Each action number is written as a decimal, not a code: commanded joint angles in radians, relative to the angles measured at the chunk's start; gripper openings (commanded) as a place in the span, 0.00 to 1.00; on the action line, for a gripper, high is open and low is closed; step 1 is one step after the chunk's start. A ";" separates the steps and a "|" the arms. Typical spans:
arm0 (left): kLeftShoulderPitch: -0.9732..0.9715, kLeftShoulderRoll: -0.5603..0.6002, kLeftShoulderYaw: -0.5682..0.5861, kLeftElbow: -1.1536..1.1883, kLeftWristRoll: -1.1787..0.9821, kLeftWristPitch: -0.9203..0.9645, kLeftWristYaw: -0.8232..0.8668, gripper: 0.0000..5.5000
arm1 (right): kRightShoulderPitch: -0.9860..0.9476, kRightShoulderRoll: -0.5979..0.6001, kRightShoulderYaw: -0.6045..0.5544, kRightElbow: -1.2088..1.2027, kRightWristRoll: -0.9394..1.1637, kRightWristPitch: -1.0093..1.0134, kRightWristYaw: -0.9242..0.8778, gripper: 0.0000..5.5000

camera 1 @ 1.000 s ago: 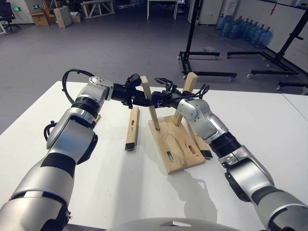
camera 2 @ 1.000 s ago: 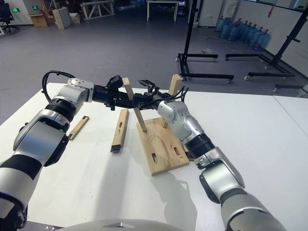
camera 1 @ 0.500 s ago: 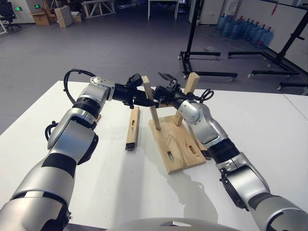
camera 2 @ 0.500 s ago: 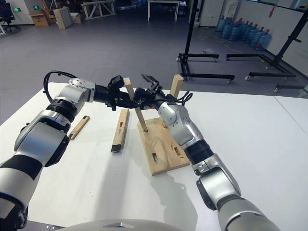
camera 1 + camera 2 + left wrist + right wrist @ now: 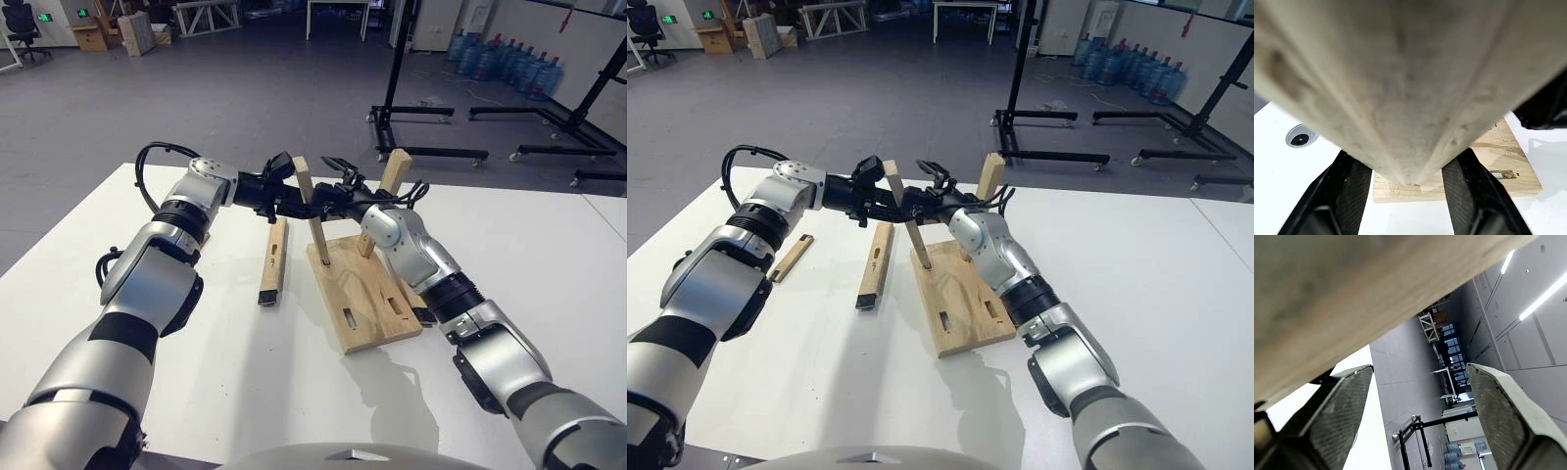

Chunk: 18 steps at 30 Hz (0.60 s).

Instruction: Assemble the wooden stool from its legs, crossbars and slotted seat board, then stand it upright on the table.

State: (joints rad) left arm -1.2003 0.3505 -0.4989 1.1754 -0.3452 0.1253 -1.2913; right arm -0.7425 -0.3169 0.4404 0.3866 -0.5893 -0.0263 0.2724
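While the white table (image 5: 549,255) carries the seat board (image 5: 367,299) lying flat near its middle, a leaning leg (image 5: 317,235) stands with its foot at the board's far left corner, a second leg (image 5: 390,176) stands at the far right corner, and a loose leg (image 5: 271,262) lies flat just left of the board. The left gripper (image 5: 292,204) is clamped on the leaning leg partway up. The right gripper (image 5: 329,186) sits just beside that same leg, fingers spread apart.
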 commanded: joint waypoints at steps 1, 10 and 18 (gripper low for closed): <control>0.497 -0.240 -0.331 0.133 0.398 0.127 0.099 0.36 | 0.118 0.096 0.194 0.450 -0.074 0.111 0.238 0.65; 0.503 -0.264 -0.343 0.131 0.375 0.145 0.108 0.36 | 0.057 0.029 -0.085 0.147 0.069 -0.035 -0.076 0.65; 0.483 -0.254 -0.420 0.120 0.430 0.130 0.076 0.36 | -0.194 0.067 -0.318 -0.074 0.210 0.060 -0.146 0.65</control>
State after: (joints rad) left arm -1.1843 0.2934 -0.5162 1.1467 -0.3836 0.0988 -1.2264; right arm -0.8046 -0.2694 0.2655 0.4374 -0.4925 -0.0549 0.1608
